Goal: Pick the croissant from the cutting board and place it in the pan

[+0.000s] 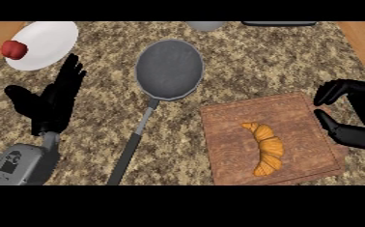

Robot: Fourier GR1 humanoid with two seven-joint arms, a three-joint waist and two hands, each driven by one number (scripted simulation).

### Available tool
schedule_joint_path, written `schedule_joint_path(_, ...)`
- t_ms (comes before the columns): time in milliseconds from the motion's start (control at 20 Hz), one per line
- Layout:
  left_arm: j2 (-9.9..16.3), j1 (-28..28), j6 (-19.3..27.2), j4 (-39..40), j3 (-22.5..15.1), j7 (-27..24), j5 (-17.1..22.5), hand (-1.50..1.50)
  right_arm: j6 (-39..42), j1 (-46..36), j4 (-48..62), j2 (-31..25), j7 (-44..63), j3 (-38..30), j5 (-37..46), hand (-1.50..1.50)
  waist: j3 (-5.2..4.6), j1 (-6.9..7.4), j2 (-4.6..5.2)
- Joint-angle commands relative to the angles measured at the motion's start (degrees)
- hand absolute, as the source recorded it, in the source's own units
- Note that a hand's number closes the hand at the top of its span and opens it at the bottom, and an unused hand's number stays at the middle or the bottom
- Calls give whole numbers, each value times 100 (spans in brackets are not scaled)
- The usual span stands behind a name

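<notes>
On the wooden cutting board, right of centre, the croissant is seen lying untouched. No legible writing is observed. A speckled brown granite counter carries a grey pan, handle toward the viewer, and a white plate bearing a red object. The left hand is held open, fingers up. The right hand is curled at the board's right edge, grasping nothing.
</notes>
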Motion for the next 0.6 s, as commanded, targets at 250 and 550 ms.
schedule_joint_path(250, 61, 218, -197, -331, 193, 144, 106, 0, 1033, 528, 974, -1287, -2161, -706, 1470, -150, -5, 1, 17)
schedule_joint_path(550, -46, 466, 161, -1218, 14, 734, -176, 0, 1329, -32, 631, -1488, -1779, -711, 1810, -150, -10, 40, 0)
